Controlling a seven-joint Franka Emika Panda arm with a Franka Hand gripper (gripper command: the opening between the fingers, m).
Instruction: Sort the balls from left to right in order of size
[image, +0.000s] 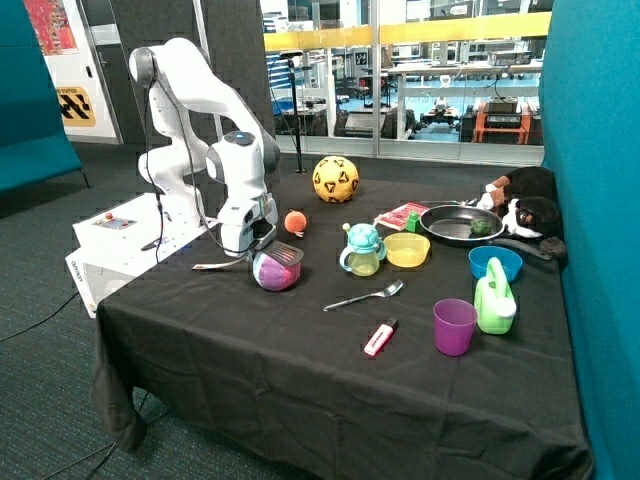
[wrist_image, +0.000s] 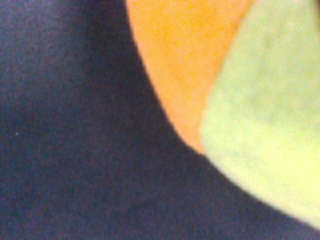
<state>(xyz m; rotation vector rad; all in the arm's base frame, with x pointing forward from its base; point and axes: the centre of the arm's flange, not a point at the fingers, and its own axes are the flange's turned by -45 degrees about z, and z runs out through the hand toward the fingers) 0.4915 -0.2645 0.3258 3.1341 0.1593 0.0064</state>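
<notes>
Setting: a robotics lab or research hall. I stand bolted to a white base unit (image: 115, 245) at one edge of a table (image: 300, 370) draped in black cloth. Beyond the far edge, a glass partition (image: 400, 90) shows workbenches (image: 460, 75) loaded with equipment under a yellow overhead beam (image: 400, 32). Teal acoustic panels (image: 590, 200) flank the tabletop's side edge. Grey carpet (image: 40, 400) covers the floor, and cables (image: 30, 325) trail across it near my base.
</notes>
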